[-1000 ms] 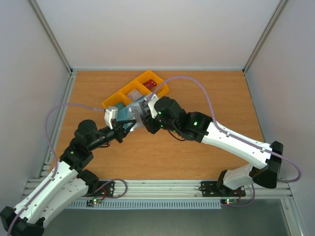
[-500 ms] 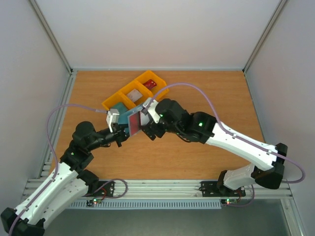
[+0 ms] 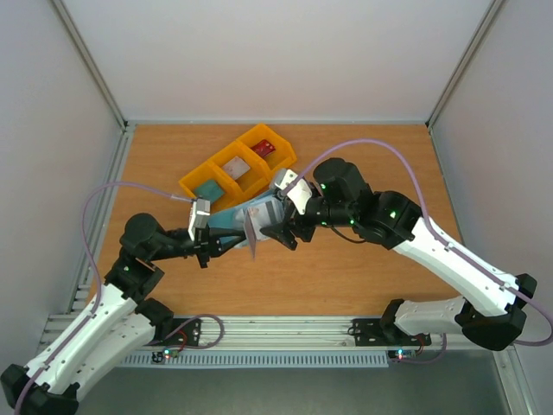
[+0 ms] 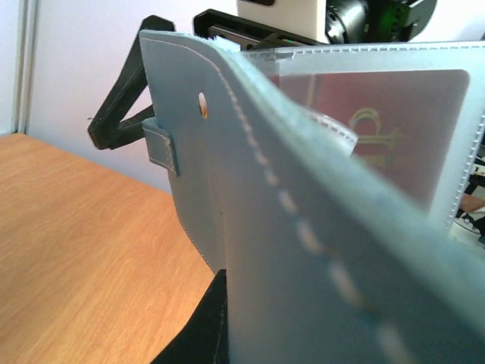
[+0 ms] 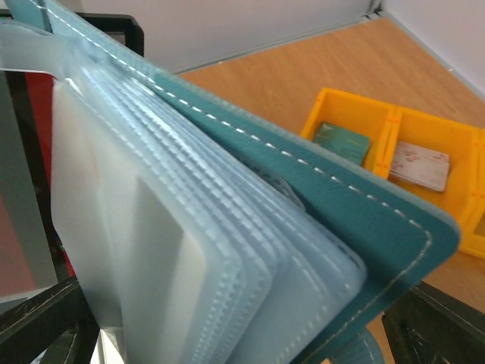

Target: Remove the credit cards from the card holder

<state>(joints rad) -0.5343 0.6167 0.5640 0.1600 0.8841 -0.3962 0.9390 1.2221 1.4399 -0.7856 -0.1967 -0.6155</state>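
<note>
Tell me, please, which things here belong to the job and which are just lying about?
Job: card holder; sleeved red card; teal card, whitish card and binned red card.
Lying about: yellow bins; purple cables.

Surface: wooden table [image 3: 363, 259], orange-brown grain, pale walls on three sides.
Resting on it: one yellow bin unit [image 3: 250, 156], three compartments joined in a row.
Placement: far half, left of centre, set diagonally, right end nearer the back wall.
</note>
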